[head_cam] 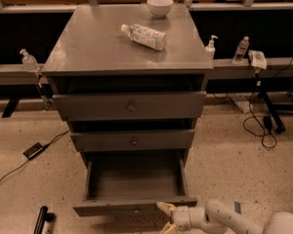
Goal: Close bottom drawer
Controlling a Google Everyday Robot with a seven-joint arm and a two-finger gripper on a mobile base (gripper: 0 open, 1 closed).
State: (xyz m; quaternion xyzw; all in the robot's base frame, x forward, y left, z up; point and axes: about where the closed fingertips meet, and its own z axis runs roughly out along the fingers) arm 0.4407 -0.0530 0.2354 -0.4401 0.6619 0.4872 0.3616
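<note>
The bottom drawer point(133, 182) of the grey cabinet point(127, 48) is pulled far out and looks empty inside. Its front panel point(132, 206) faces the lower edge of the view. My gripper point(166, 218) is low at the bottom right, just in front of the right part of that front panel. Its two pale fingers point(163, 208) are spread open, and the upper one is at or touching the panel's lower edge. The middle drawer point(133, 140) and the top drawer point(130, 106) are slightly open.
A plastic bottle point(143, 36) lies on its side on the cabinet top, with a white bowl point(159, 6) behind it. Cables and a small black box point(33, 150) lie on the floor at the left. A black tool point(41, 220) lies at the lower left. More cables point(261, 130) trail at the right.
</note>
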